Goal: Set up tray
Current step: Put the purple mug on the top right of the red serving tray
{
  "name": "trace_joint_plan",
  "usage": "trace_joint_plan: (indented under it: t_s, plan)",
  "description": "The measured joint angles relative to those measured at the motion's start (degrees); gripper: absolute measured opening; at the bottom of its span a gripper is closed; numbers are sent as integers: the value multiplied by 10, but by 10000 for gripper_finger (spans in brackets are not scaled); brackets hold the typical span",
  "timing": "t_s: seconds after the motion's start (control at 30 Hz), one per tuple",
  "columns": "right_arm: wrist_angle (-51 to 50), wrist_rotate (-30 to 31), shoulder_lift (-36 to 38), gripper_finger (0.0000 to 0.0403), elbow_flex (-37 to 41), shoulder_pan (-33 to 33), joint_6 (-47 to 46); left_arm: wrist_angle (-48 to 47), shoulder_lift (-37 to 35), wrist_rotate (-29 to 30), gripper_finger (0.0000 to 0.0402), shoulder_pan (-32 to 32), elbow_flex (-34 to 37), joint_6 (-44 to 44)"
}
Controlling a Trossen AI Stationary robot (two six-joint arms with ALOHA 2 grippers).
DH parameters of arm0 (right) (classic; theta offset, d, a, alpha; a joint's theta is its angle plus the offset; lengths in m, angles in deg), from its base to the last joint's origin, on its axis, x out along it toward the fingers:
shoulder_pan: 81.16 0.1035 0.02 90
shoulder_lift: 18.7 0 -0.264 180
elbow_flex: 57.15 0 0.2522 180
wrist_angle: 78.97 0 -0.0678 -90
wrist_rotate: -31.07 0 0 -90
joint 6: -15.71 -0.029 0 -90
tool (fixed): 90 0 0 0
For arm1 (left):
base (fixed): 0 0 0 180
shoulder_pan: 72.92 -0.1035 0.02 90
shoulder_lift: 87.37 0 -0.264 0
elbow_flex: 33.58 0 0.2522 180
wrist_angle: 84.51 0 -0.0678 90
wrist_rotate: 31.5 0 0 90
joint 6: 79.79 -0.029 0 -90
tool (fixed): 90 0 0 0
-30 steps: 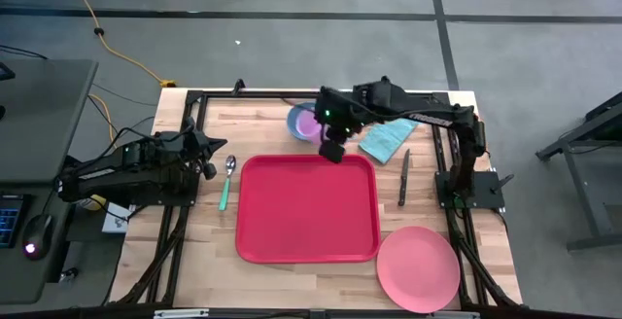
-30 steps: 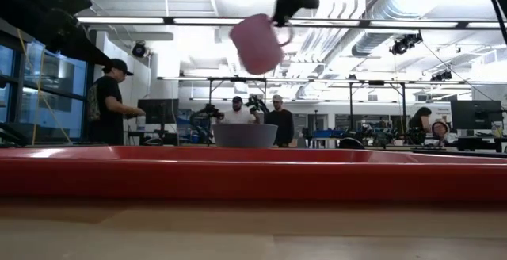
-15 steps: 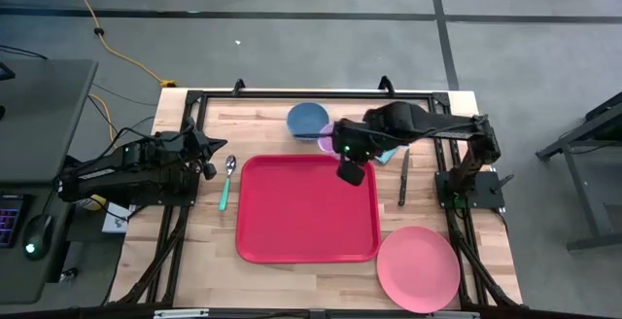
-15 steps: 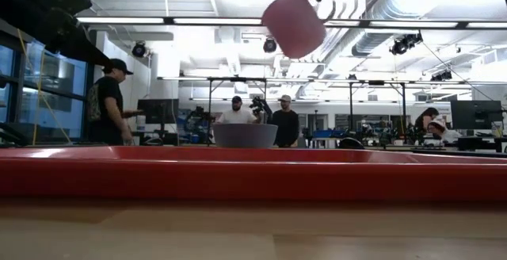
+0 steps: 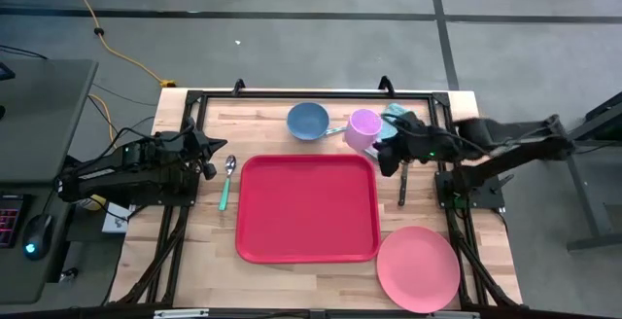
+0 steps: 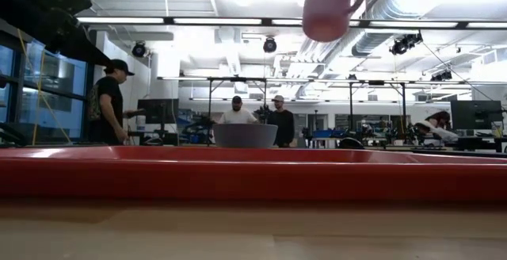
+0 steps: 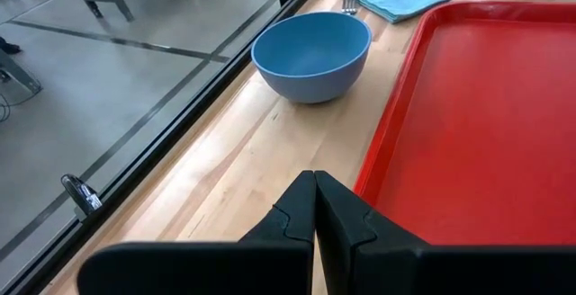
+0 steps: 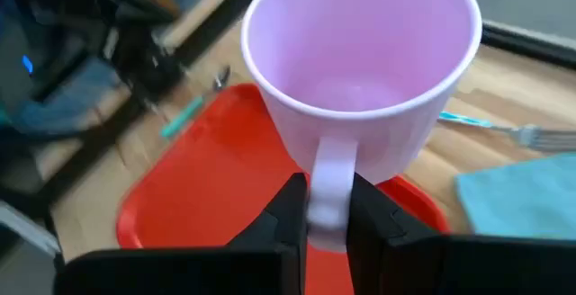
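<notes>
From above, the right gripper (image 5: 387, 154) is hanging over the table's far right part, its fingers pinching the handle of a pink mug (image 5: 364, 127) that is held up just to its far-left side. The red tray (image 5: 307, 208) is lying flat in the middle of the table, its far right corner just beside and below this gripper. A blue bowl (image 5: 307, 121) is resting left of the mug, a knife (image 5: 403, 177) just on the gripper's near side, and a salmon-pink plate (image 5: 418, 267) well nearer, off the tray's near right corner. The left gripper (image 5: 207, 159) is waiting at the table's left edge, with a spoon (image 5: 226, 181) just beside it.

At table height, the mug (image 6: 326, 6) is hanging high in the air, well above the tray's rim (image 6: 253, 173).

Through the left wrist camera, the left gripper's fingers (image 7: 317, 212) are pressing together on nothing; the tray (image 7: 477, 115) is lying just beside them, the bowl (image 7: 311, 55) ahead.

Through the right wrist camera, the right gripper's fingers (image 8: 286, 207) are clamping the mug's handle (image 8: 328, 192), with the tray (image 8: 211, 187) lying below and beyond the mug (image 8: 360, 57), and a blue cloth (image 8: 517, 196) off to one side.
</notes>
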Motion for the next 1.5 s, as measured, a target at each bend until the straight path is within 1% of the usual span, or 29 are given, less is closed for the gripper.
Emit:
trace_joint_plan:
  t_s: [0.07,0.17,0.23,0.33,0.57,0.7,0.83,1.1,1.3,1.5]
  plan:
    - [67,4,24,29,76,-1,-16,0,0,0,40,0,0,0]
    - [108,-17,31,29,157,-5,-56,0,0,0,40,0,0,0]
    - [125,-38,22,29,194,-5,-78,0,0,0,40,0,0,0]
    - [170,-65,-2,29,225,-5,-85,0,0,0,40,0,0,-1]
    - [176,-118,-79,29,225,-14,-36,0,0,0,40,0,0,-1]
    - [182,-121,-118,29,226,-25,2,0,0,1,40,0,0,-1]
    - [195,-105,-146,29,225,-33,34,0,0,1,40,0,0,-1]
    - [190,-117,-155,29,225,-37,29,0,0,1,40,0,0,-1]
    - [194,-131,-155,29,248,-36,1,0,0,1,40,0,0,-1]
    - [219,-136,-155,29,269,-36,-4,-1,0,6,40,0,0,-2]
